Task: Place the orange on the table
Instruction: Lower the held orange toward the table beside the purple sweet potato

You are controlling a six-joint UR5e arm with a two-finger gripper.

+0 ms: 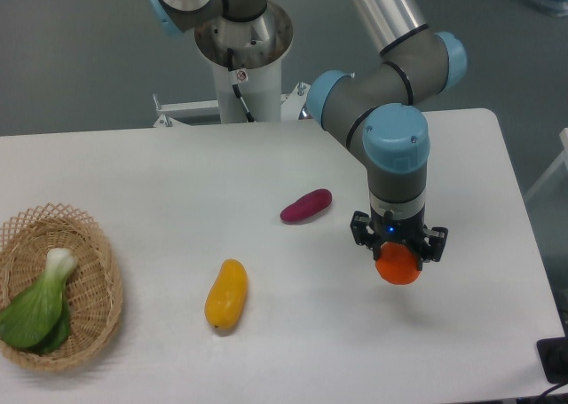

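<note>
From the fixed camera, the arm reaches down over the right part of the table (160, 169), wrist pointing straight down. The gripper (398, 260) has its two black fingers closed around the orange (399, 267), which shows as a bright ball bulging out below and between them. The fruit sits at the right side of the tabletop, nearer the front edge than the back. A soft shadow lies on the white surface just right of and below it, so the orange looks to hang well above the table rather than rest on it.

To the left of the gripper, and a little farther back, lies the purple sweet potato (306, 205), well apart from the orange. The yellow-orange fruit (226, 294) lies farther left and nearer the front. At the far left stands the wicker basket (98, 280) holding a leafy green vegetable (40, 306).

The step in hand appears to be the set-down: the orange is carried and held over open tabletop. The next move calls for a straight lowering until the fruit meets the surface, then spreading the fingers gently, since a round fruit may roll once freed, and lifting straight up without nudging it.
</note>
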